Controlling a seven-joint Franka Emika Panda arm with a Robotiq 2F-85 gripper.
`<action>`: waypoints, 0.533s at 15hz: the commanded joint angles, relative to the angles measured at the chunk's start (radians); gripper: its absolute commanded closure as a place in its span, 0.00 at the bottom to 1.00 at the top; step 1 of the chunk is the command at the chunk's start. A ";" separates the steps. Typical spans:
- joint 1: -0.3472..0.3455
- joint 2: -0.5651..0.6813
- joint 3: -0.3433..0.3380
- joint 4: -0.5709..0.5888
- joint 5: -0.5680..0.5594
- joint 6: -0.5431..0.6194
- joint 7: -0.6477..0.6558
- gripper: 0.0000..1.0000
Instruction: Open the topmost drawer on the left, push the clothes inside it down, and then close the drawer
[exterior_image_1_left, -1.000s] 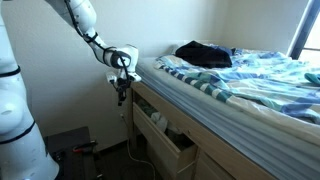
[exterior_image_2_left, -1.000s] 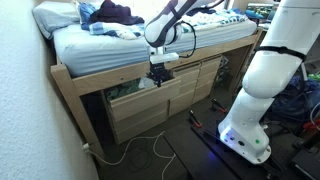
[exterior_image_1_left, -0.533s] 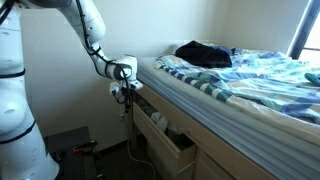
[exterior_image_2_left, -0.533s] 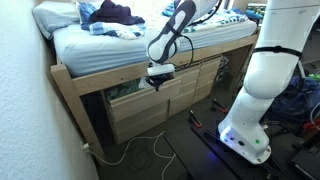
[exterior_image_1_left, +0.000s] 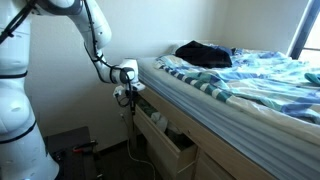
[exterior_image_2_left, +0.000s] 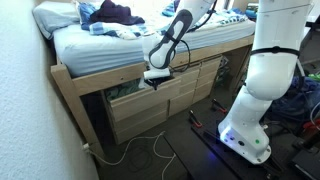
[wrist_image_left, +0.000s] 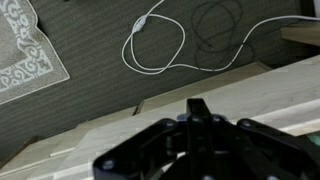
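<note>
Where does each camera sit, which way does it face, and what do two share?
Exterior view: beside the bed, looking along its side; white robot body left, gripper at the open pale tan wooden topmost drawer.
Exterior view: opposite end, facing the drawer fronts; white robot body right, gripper at that drawer.
Wrist view: looks down on dark carpet and a looped white cable; black gripper fills the bottom.
Shared: both exterior views show the large black garment on the striped bedding.
</note>
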 joint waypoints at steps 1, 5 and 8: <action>0.025 0.015 -0.006 0.060 -0.012 0.016 0.004 1.00; 0.028 0.005 -0.001 0.066 0.002 -0.005 -0.008 0.99; 0.030 0.004 0.001 0.070 0.002 -0.006 -0.008 0.99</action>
